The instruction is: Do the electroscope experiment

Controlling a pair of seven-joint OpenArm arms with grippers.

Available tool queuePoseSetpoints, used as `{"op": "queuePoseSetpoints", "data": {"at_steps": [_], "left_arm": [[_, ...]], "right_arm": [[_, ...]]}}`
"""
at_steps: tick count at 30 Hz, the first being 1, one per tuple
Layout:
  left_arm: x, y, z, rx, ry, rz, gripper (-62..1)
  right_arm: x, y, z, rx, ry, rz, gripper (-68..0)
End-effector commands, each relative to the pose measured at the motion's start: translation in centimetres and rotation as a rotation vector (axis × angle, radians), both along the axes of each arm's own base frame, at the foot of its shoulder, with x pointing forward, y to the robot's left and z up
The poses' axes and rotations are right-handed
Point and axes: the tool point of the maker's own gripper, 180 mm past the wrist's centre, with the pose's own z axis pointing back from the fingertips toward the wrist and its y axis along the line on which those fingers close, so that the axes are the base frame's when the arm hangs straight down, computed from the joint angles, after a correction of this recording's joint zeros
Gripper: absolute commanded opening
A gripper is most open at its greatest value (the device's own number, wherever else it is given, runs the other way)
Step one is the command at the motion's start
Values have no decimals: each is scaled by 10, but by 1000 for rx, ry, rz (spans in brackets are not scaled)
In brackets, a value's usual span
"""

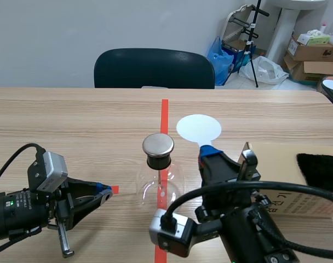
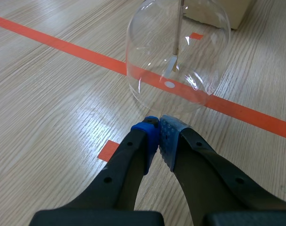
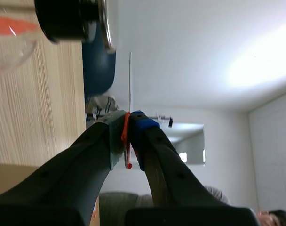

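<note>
the electroscope [image 1: 158,161], a clear glass flask with a black stopper and a round metal cap [image 1: 158,144], stood upright on the bench [image 1: 73,120] right over the orange-red tape line, between the two arms. the left claw [image 1: 104,192] lay low on the bench just beside the flask's base, its blue-padded fingers pressed together with nothing between them; in the left wrist view the glass bulb [image 2: 178,52] sat directly ahead of the closed tips [image 2: 158,123], not touching them. the right claw [image 1: 208,152] was clamped on the handle of a white paddle [image 1: 198,127], whose round disc stood just beside the metal cap, on the far side from the left arm, apart from it. in the right wrist view the paddle [image 3: 130,80] showed edge-on as a thin line rising from the pinched fingers. a cardboard box [image 1: 276,164] with a black cloth [image 1: 320,171] on it sat close by the right arm, and a dark chair [image 1: 154,68] stood behind the bench.
</note>
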Motion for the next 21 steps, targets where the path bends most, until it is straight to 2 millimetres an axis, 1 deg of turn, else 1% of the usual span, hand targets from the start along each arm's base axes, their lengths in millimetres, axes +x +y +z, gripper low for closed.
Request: {"op": "queuePoseSetpoints", "data": {"at_steps": [1,6,10,14,21], "left_arm": [[4,-4,10,-30,-27,-2,-580],[4,-4,10,-30,-27,-2,-579],[4,-4,10,-30,-28,-2,-579],[4,-4,10,-30,-28,-2,-580],[4,-4,10,-30,-28,-2,-579]], "right_arm": [[1,4,9,9,-31,30,-665],[-8,20,9,4,-29,132,-665],[-13,28,8,2,-28,185,-665],[-16,32,8,0,-27,214,-665],[-17,34,8,0,-27,225,-665]]}}
